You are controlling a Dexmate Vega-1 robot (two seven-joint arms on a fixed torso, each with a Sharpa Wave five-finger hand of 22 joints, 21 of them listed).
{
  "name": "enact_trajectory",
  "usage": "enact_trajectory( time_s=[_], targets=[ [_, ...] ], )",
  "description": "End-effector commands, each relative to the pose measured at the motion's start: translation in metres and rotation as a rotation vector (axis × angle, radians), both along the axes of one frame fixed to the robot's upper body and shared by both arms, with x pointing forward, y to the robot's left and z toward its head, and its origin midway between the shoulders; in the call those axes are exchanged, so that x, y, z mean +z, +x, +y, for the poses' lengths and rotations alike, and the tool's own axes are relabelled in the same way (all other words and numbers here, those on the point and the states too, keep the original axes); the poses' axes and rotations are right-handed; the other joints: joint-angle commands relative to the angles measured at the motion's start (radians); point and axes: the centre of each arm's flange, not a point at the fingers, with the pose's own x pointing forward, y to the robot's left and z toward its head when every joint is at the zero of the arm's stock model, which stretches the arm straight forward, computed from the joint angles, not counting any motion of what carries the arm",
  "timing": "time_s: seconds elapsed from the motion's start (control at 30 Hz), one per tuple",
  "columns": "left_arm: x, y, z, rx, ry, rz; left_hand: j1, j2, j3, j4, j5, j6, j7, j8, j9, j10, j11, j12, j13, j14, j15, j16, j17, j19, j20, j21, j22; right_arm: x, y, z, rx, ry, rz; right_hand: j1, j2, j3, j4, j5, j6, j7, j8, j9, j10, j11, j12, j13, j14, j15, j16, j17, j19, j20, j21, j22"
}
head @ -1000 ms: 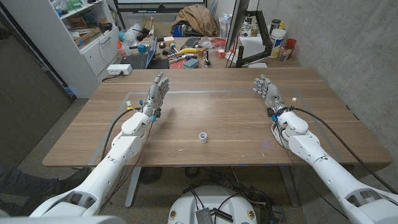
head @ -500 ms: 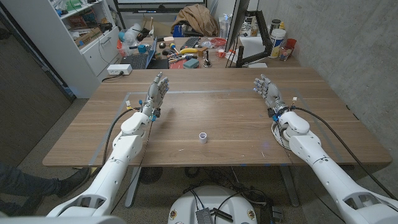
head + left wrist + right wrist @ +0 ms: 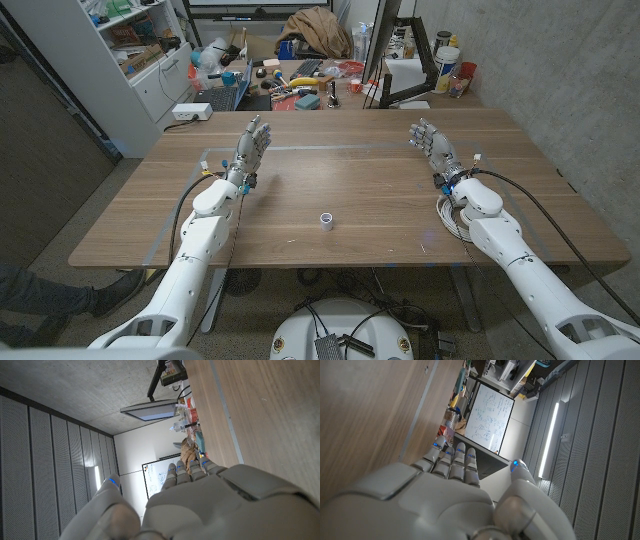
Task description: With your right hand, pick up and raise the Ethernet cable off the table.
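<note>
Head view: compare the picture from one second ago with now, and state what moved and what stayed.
The right hand and forearm shifted slightly toward the robot's right, uncovering more of the coiled white Ethernet cable. It grasps nothing. The left hand and small white cup stayed put.

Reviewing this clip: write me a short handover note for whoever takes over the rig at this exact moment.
Left hand: open, fingers apart, holding nothing, at the table's far left.
Right hand: open, holding nothing, at the far right.
Coiled white Ethernet cable: lies on the wooden table under the right forearm, partly hidden, nearer the robot than the right hand.
Small white cup-shaped object: stands mid-table, apart from both hands.
Done: nothing; cable not grasped.
Left: bring the right hand back to the coil, grip it, raise it.
</note>
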Motion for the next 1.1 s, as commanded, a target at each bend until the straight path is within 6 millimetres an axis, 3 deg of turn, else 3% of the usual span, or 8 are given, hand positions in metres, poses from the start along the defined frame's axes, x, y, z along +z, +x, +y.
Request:
enact_trajectory(
  time_s=[0.03,1.1],
  targets=[
    [-0.001,-0.003,0.0,0.007,-0.019,-0.011,0.013,0.003,0.005,-0.005,0.001,0.013,0.001,0.006,0.001,0.013,0.002,0.008,0.004,0.004,-0.001,0.008,0.005,0.004,-0.03,-0.001,0.003,0.003,-0.011,-0.006,-0.043,-0.051,-0.04,0.017,0.001,0.003,-0.009,0.005,0.012,-0.001,0.004,0.003,0.015,-0.001,0.003,0.004,0.01,0.0,0.001,0.003,0.012,-0.016,-0.005,0.005],
    [-0.004,-0.006,0.002,-0.02,0.061,0.009,0.031,0.017,0.003,-0.01,-0.005,-0.007,-0.005,-0.002,0.001,-0.012,-0.003,-0.002,0.005,-0.019,-0.004,0.0,0.005,-0.023,-0.023,-0.023,0.004,0.014,-0.035,-0.019,-0.098,-0.104,-0.106,0.021,0.002,0.002,-0.011,0.006,0.025,-0.015,0.006,0.003,0.028,-0.007,0.005,0.004,0.031,-0.005,0.006,0.004,0.028,-0.015,-0.021,0.005]
  ],
)
